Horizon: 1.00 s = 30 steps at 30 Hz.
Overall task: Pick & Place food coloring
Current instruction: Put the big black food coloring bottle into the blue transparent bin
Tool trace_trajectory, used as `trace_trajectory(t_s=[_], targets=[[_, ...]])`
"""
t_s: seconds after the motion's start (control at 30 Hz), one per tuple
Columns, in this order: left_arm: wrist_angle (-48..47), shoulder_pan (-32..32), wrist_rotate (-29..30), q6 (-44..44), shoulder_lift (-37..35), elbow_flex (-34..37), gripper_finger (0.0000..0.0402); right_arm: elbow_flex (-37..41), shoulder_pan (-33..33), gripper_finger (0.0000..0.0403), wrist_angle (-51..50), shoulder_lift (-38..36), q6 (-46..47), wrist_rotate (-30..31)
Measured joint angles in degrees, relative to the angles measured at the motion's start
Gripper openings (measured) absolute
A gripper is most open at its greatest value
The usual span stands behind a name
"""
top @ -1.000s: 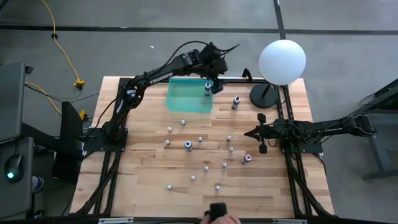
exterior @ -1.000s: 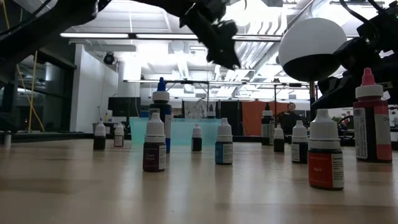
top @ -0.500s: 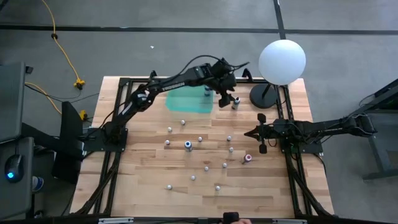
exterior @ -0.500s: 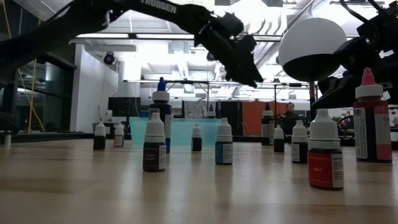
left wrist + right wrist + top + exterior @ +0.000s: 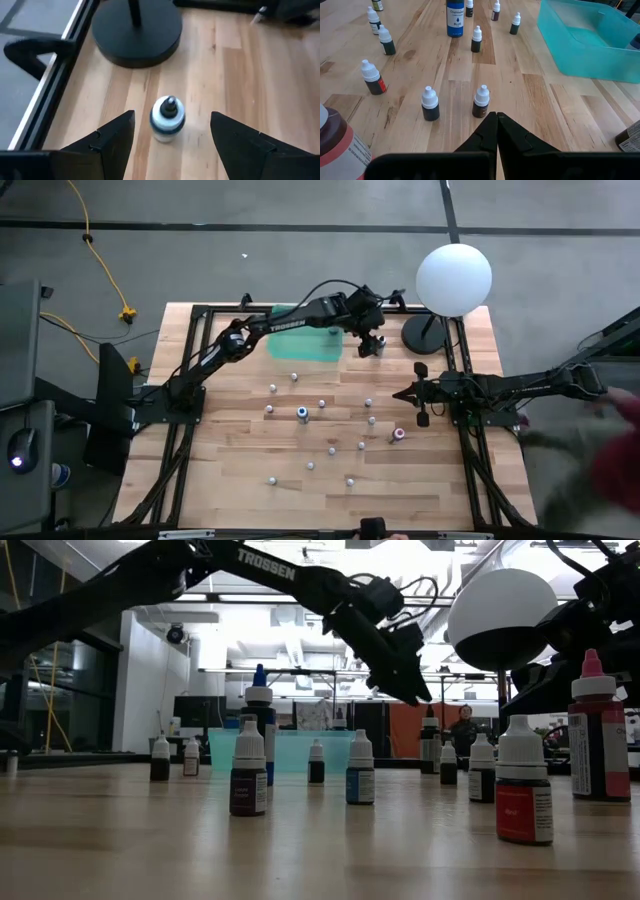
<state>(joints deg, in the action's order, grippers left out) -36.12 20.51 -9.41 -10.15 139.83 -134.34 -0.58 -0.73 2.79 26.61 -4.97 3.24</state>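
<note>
The left tool (image 5: 172, 135) hangs wide open over a bottle (image 5: 168, 119), ready to grab it for the bin (image 5: 300, 343).

My left hand (image 5: 167, 132) hangs over the wooden bench (image 5: 260, 75), its two dark fingers (image 5: 112, 137) spread wide. Between them, touching neither, a small food coloring bottle (image 5: 167, 119) stands upright, white with a dark band and a dark tip. Just beyond it sits a round black lamp base (image 5: 137, 30).

Overhead view, table-level view, two wrist views, teal bin (image 5: 300, 340) in all but the left wrist view
</note>
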Motion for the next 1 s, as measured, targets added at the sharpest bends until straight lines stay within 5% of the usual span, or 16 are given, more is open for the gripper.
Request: trace_trajectory(t_s=[1.0], targets=[[4.62, -1.05, 2.64, -0.11, 3.75, 0.04, 0.0254, -0.01, 0.01, 0.0, 0.0, 0.02, 0.0, -0.01]])
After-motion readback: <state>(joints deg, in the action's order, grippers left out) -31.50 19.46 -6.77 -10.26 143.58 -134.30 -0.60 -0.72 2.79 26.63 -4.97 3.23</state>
